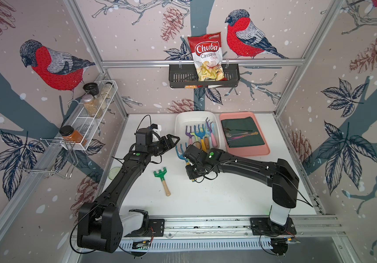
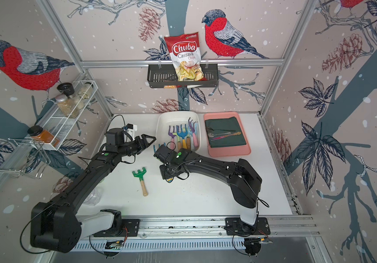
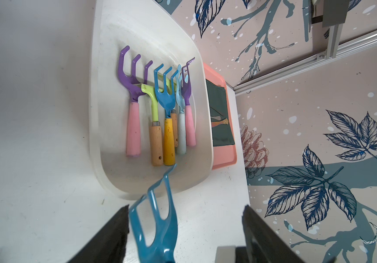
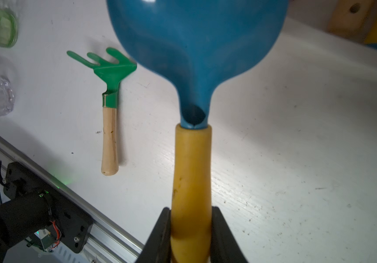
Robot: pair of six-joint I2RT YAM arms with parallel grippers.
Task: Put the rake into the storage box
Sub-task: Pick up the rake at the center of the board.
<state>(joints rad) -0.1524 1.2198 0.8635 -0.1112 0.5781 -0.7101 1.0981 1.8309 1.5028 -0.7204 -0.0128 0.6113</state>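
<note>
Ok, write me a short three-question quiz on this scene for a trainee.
1. True or false: the green rake lies on the table, outside the storage box.
2. Where does the right end effector grip the blue rake? A) on its yellow handle B) on its tines C) it does not touch it
3. Fill in: the left end effector has its jaws ____.
Key: 1 true; 2 A; 3 open.
</note>
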